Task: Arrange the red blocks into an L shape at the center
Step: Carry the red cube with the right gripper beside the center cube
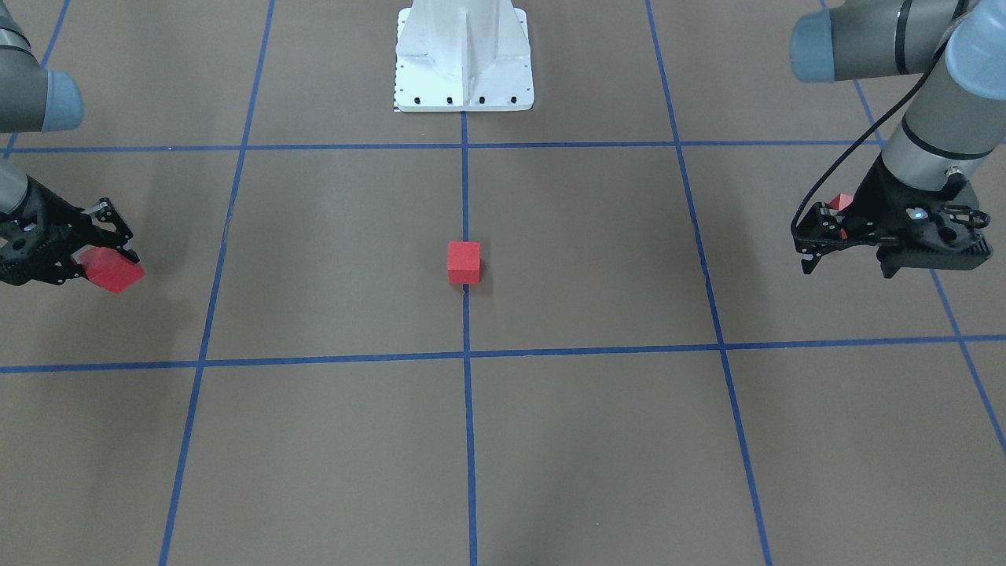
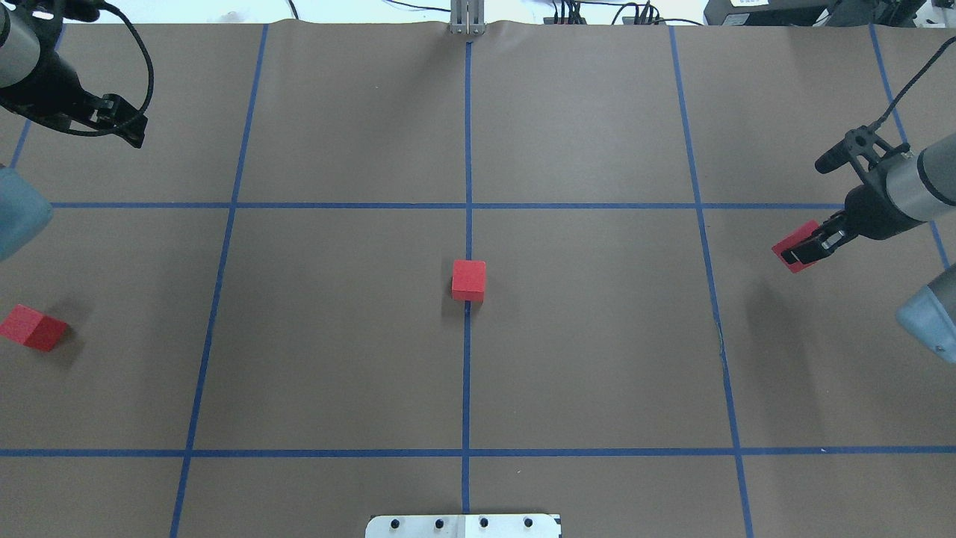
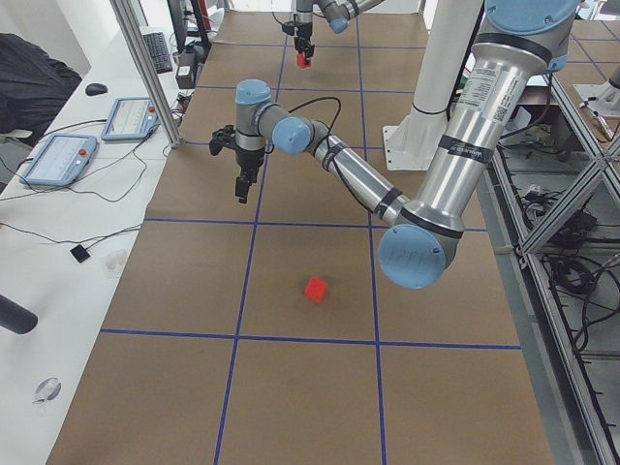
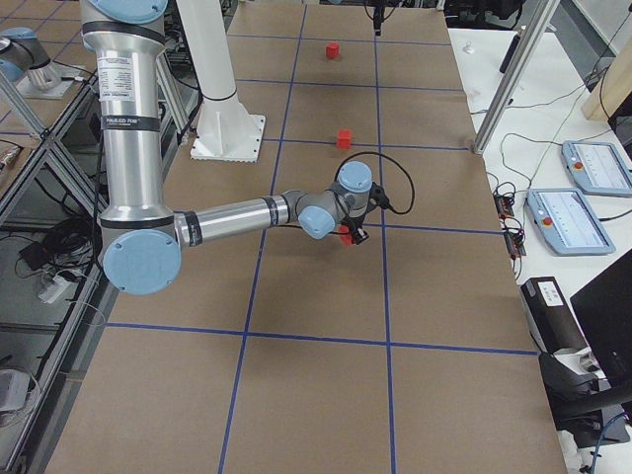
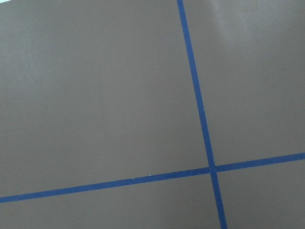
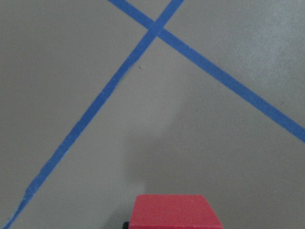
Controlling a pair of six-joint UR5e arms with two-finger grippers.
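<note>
Tabletop (image 2: 597,359) of brown paper, ruled into squares by blue tape, seen from over the robot's shoulders. At far left, the first red block (image 2: 31,327) lies on the paper near the edge, turned askew to the grid. The left hand (image 2: 131,131) hangs above the far left corner, well apart from that block. From the front camera it hides part of the block. The left arm (image 3: 455,145) stretches out from the base, forearm sloping down, with the hand pointing at the paper. Its fingers are spread, and its wrist camera sees only paper and two crossing tape lines.

In the middle, the second red block (image 2: 468,280) sits on the centre tape line (image 2: 467,134), in line with the white base (image 1: 464,63).

At right, the right hand (image 2: 810,245) is clamped on the third red block (image 2: 786,251) and holds it clear of the paper, its shadow falling apart from it. The right arm (image 4: 237,215) reaches out low and nearly level, hand tipped downward. The three blocks are well apart, none touching another. Two tablets (image 3: 58,160) lie on a white bench beside the tabletop.
</note>
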